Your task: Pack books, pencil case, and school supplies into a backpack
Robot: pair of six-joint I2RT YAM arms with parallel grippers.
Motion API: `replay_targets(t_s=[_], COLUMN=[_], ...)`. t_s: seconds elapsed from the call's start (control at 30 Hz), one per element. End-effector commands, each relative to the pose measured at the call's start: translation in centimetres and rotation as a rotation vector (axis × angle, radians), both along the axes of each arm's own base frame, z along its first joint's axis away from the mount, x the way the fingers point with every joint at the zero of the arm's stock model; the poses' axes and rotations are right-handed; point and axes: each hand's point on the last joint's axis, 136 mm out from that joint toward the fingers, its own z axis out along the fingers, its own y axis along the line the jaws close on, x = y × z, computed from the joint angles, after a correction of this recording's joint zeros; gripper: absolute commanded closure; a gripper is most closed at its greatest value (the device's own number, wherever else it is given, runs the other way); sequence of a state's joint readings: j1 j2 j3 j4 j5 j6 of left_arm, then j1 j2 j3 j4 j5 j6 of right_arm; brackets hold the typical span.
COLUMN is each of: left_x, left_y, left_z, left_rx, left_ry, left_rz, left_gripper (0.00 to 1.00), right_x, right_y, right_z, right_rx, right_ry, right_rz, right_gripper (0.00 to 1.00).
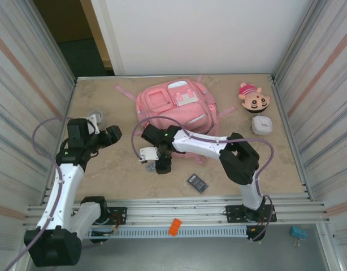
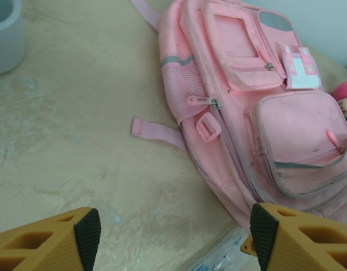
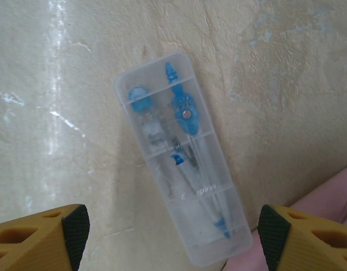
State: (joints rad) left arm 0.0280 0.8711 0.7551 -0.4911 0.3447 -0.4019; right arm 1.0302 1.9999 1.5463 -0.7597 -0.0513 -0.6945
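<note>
The pink backpack (image 1: 179, 107) lies flat at the back middle of the table, zips shut (image 2: 258, 113). A clear plastic case (image 3: 182, 161) holding a blue compass, one of the school supplies, lies on the table by the backpack's near-left corner (image 1: 146, 153). My right gripper (image 3: 170, 234) hovers over it, open, its pads either side of the case's near end and apart from it (image 1: 162, 165). My left gripper (image 2: 176, 243) is open and empty over bare table left of the backpack (image 1: 117, 135). The dark calculator (image 1: 198, 183) lies near the front edge. The books and the pencil case are out of view.
A grey cup (image 2: 5, 34) stands at the left, behind my left arm (image 1: 96, 117). A pink-hatted doll head (image 1: 254, 97) and a small white box (image 1: 262, 124) sit at the back right. Metal walls close in both sides. A loose pink strap (image 2: 156, 129) lies left of the backpack.
</note>
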Motion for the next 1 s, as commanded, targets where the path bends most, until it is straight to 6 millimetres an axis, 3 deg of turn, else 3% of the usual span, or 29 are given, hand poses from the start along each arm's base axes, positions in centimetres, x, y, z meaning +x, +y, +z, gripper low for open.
replay_targets(t_s=[0.0,0.37,0.5,0.63,0.77,0.97], left_x=[-1.0,-0.5,-0.4,-0.4,-0.1,2.3], left_y=[0.3,0.7,0.7,0.7,0.6,-0.3], left_z=[-1.0,-1.9,-1.9,-1.8,-1.5,0.3], left_rx=[-0.048,-0.043,-0.037,-0.030,-0.032,-0.040], left_ry=[0.045,0.077,0.080,0.077,0.062,-0.010], left_rz=[0.027,0.039,0.032,0.028,0.021,-0.034], left_gripper=[0.28,0.28,0.28,0.29,0.30,0.31], right_x=[0.8,0.7,0.2,0.1,0.6,1.7], right_y=[1.7,2.9,2.4,2.0,2.0,2.4], right_z=[-0.4,-4.3,-5.1,-4.8,-2.3,6.3], right_rx=[0.020,0.003,-0.015,-0.018,0.019,0.240], right_ry=[-0.028,0.038,0.066,0.063,0.022,-0.012], right_rz=[0.053,0.028,0.011,-0.013,-0.043,-0.237], right_gripper=[0.20,0.25,0.38,0.56,0.66,0.68])
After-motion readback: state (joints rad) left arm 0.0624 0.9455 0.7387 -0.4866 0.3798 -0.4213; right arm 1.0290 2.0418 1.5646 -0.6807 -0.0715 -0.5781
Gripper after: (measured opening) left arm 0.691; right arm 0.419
